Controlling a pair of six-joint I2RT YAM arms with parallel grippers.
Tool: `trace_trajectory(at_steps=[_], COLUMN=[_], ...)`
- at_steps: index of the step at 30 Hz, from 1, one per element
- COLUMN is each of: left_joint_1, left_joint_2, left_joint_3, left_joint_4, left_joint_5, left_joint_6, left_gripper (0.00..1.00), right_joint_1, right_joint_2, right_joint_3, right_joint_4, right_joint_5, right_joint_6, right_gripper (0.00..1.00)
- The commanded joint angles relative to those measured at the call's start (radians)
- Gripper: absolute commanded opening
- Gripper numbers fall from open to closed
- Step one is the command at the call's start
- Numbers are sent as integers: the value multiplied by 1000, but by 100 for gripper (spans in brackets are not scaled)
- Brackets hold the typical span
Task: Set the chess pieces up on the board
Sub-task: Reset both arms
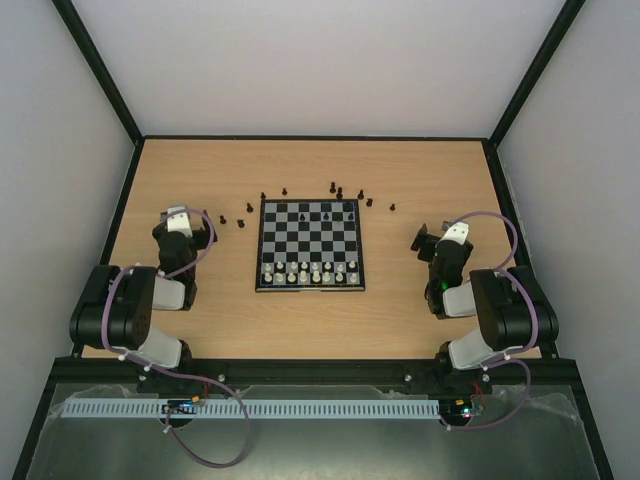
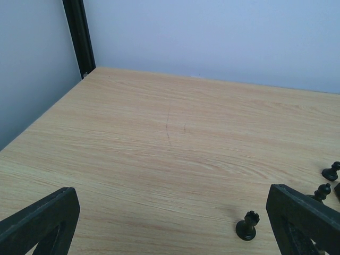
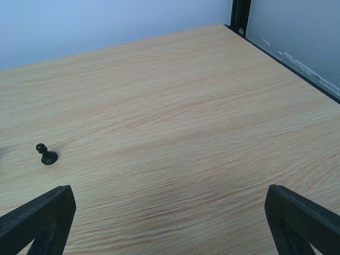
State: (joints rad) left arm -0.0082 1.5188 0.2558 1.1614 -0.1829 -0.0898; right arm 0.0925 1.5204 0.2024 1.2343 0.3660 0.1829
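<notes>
The chequered board (image 1: 308, 240) lies mid-table. Cream-white chess pieces (image 1: 310, 272) fill its near two rows, and three black pieces (image 1: 329, 212) stand on its far rows. Several loose black pieces (image 1: 340, 192) are scattered on the wood behind the board and off its far left corner. My left gripper (image 1: 182, 214) is open left of the board, holding nothing. In the left wrist view a black rook (image 2: 247, 225) stands just inside the right finger (image 2: 303, 218). My right gripper (image 1: 428, 240) is open and empty right of the board, with a black pawn (image 3: 47, 154) ahead to its left.
Two more black pieces (image 2: 321, 192) (image 2: 331, 171) stand past the left gripper's right finger. A black frame rail (image 1: 310, 138) and white walls bound the wooden table (image 1: 200, 320). The frame post (image 3: 240, 15) rises at the far right corner.
</notes>
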Motion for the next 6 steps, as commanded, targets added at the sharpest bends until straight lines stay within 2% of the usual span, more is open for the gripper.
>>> trace_trajectory(at_steps=[1, 6], left_joint_1=[-6, -6], left_joint_2=[5, 4], left_joint_3=[-9, -10], left_joint_4=[64, 64], left_joint_5=[6, 5], left_joint_6=[10, 11], left_gripper=[99, 100], right_joint_1=[-4, -6], right_joint_2=[1, -4], right_joint_3=[21, 17], right_joint_4=[21, 25], right_joint_5=[9, 5], right_joint_6=[-5, -3], right_gripper=[99, 99])
